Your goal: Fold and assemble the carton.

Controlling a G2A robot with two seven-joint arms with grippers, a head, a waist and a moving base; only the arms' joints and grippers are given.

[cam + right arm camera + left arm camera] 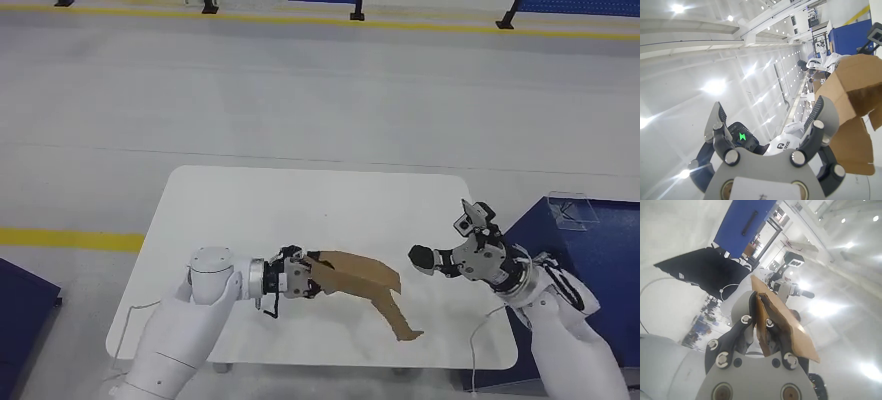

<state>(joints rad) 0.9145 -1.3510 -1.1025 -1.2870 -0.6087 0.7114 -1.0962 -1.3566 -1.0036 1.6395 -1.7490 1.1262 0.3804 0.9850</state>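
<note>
A brown cardboard carton point(362, 277), partly folded, is held above the white table point(240, 200) with one long flap hanging down toward the front edge. My left gripper point(308, 275) is shut on the carton's left end; the left wrist view has the cardboard point(772, 317) pinched between the fingers. My right gripper point(440, 243) stands open just right of the carton, apart from it. In the right wrist view the fingers point(720, 115) are spread with nothing between them, and the carton point(851, 98) lies beside one finger.
A dark blue bin point(590, 240) stands against the table's right side, with a clear plastic stand point(570, 208) on top. Another blue object point(20, 300) sits at the far left. The back half of the table is bare.
</note>
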